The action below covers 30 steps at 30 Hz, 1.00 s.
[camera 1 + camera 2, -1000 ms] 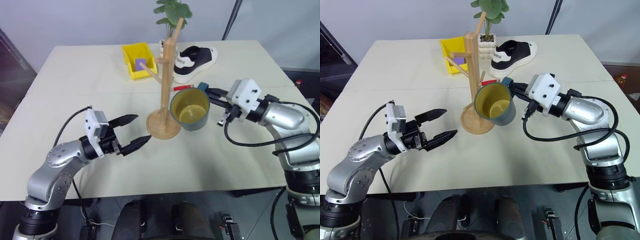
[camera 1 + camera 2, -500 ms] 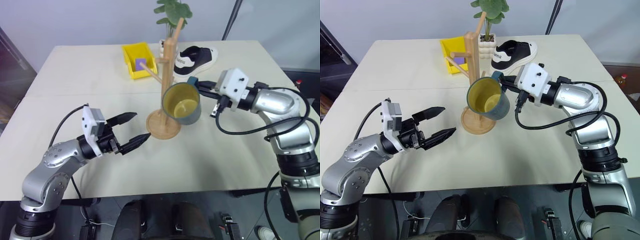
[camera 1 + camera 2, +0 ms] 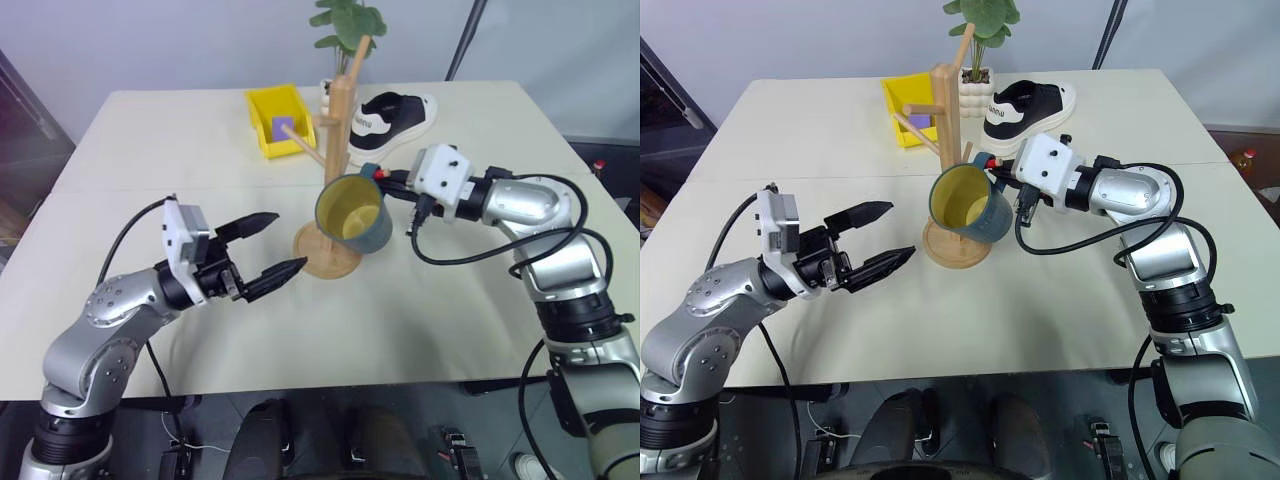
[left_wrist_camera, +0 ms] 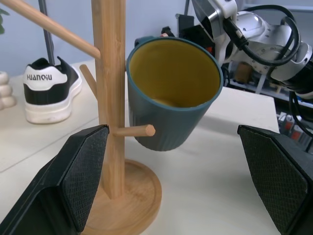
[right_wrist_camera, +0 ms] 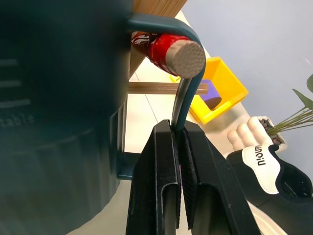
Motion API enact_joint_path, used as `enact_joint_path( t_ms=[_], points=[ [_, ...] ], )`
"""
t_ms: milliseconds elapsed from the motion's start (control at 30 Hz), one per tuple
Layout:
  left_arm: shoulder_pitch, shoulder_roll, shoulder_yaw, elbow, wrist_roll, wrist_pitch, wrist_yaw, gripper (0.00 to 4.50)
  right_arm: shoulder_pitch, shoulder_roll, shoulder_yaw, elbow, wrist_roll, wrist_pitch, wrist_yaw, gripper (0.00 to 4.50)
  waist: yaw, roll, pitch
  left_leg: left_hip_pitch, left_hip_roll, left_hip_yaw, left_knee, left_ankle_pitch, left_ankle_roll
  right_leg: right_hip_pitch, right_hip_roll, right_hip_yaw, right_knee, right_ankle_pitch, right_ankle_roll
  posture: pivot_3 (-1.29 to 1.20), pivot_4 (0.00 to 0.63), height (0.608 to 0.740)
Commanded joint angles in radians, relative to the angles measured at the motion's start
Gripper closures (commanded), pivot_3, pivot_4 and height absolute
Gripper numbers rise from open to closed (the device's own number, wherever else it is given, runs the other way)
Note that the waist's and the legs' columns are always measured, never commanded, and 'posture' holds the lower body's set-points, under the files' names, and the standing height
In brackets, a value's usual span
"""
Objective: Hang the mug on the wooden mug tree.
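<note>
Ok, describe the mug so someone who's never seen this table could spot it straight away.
Find the wooden mug tree standing mid-table. The mug is right beside its pole, off the table, held by its handle in the right gripper. It is dark teal outside and yellow inside, unlike the all-yellow bin behind.

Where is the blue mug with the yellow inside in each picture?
Left eye view: the mug is mid-picture, right of the wooden mug tree.
Right eye view: mid-picture, against the pole.
Left wrist view: centre, beside the pole.
Right wrist view: its dark wall is close up; the right gripper pinches its handle.
Shared landmark: the mug tree.
</note>
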Motion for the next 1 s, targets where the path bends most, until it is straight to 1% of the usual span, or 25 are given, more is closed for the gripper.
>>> enact_joint_path(
  t_ms=[33,100,200,333,400,467,533,633,733,867,1000],
  points=[
    [-0.014,0.008,0.023,-0.035,-0.022,-0.001,0.007,0.00,-0.018,-0.006,-0.036,-0.019,-0.001,-0.029,-0.008,2.57,0.000,0.000,0.000,0.000,0.000,0.000,0.000,0.000,0.000,0.000,0.000,0.000,0.000,0.000,0.000,0.00,0.150,0.740],
    [-0.015,0.008,0.021,-0.030,-0.019,-0.003,0.010,0.00,-0.001,-0.033,-0.057,-0.034,0.001,-0.036,-0.002,1.57,0.000,0.000,0.000,0.000,0.000,0.000,0.000,0.000,0.000,0.000,0.000,0.000,0.000,0.000,0.000,0.00,0.150,0.740],
    [-0.016,0.001,0.023,-0.011,-0.008,0.006,0.040,0.00,0.027,-0.071,-0.120,-0.048,0.030,-0.023,-0.006,1.57,0.003,0.000,0.000,0.000,0.000,0.000,0.000,0.000,0.000,0.000,0.000,0.000,0.000,0.000,0.000,0.00,0.150,0.740],
    [0.000,-0.022,0.034,0.028,0.029,0.002,0.111,0.00,0.106,-0.079,-0.276,-0.089,0.168,0.074,-0.022,1.57,0.003,0.000,0.000,0.000,0.000,0.000,0.000,0.000,0.000,0.001,0.000,0.000,0.000,0.000,0.000,0.00,0.150,0.740],
    [0.012,-0.042,0.047,0.054,0.041,-0.006,0.145,0.00,0.159,-0.059,-0.354,-0.097,0.240,0.122,-0.042,1.57,0.003,0.000,0.000,0.000,0.000,0.000,0.000,0.000,0.000,0.001,0.000,0.000,0.000,0.000,0.000,0.00,0.150,0.740],
    [0.032,-0.064,0.056,0.111,0.128,-0.058,0.198,0.00,0.254,-0.021,-0.425,-0.084,0.297,0.143,-0.064,1.57,0.003,-0.001,0.000,0.001,0.000,0.000,0.000,0.000,0.000,0.001,0.000,0.000,0.000,0.000,0.000,0.00,0.150,0.740],
    [0.050,-0.082,0.061,0.169,0.190,-0.094,0.233,0.00,0.341,0.040,-0.474,-0.064,0.336,0.129,-0.097,1.57,0.001,-0.001,0.000,0.002,0.000,0.000,0.000,0.000,0.000,0.003,0.000,0.000,0.000,0.000,0.000,0.00,0.150,0.740],
    [0.068,-0.116,0.061,0.253,0.294,-0.171,0.292,0.00,0.424,0.119,-0.495,-0.026,0.325,0.063,-0.147,1.57,-0.001,-0.001,0.000,0.002,0.000,0.000,0.000,0.000,0.000,0.002,0.000,0.000,0.000,0.000,0.000,0.00,0.150,0.740],
    [0.094,-0.155,0.073,0.306,0.341,-0.227,0.325,0.00,0.467,0.172,-0.486,0.002,0.305,0.013,-0.184,1.57,-0.001,0.000,0.000,0.002,0.000,0.000,0.000,0.000,0.000,0.001,0.000,0.000,0.001,0.000,0.000,0.00,0.150,0.740],
    [0.127,-0.176,0.075,0.322,0.369,-0.248,0.339,0.00,0.493,0.206,-0.462,0.010,0.301,-0.008,-0.205,1.57,0.000,0.000,0.000,0.002,0.000,0.000,0.000,0.000,0.000,0.001,0.000,0.000,0.001,0.000,0.000,0.00,0.150,0.740],
    [0.144,-0.180,0.084,0.329,0.369,-0.253,0.334,0.00,0.494,0.211,-0.452,0.026,0.303,-0.026,-0.208,1.57,0.001,-0.001,0.000,0.001,0.000,0.000,0.000,0.000,0.000,0.001,0.000,0.000,0.001,0.000,0.000,0.00,0.150,0.740]
  ],
)
